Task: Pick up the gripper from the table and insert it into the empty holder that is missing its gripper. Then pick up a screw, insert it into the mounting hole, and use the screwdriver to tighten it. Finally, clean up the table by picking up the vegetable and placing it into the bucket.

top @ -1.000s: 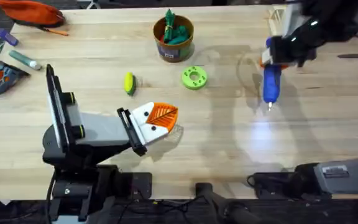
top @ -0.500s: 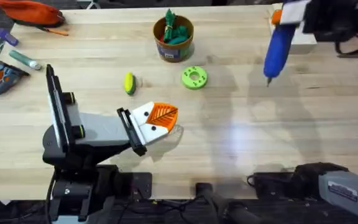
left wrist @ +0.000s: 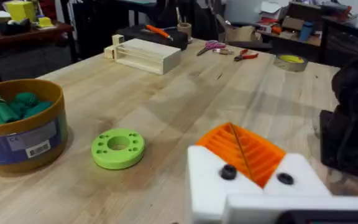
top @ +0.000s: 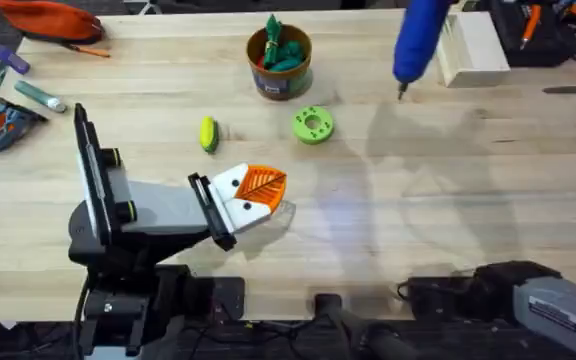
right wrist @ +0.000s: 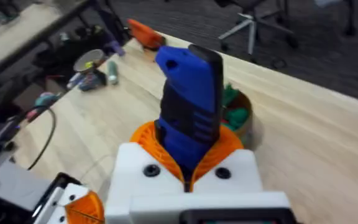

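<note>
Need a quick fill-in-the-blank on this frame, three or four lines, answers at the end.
1. The right gripper is shut on the blue ____.
2. The dark green leafy toys sit inside the ____.
3. The yellow-green vegetable lies on the table, ____ the bucket.
4. The green disc lies flat between the vegetable and the screwdriver, and its colour is ____.

Missing words: screwdriver; bucket; outside; green
</note>
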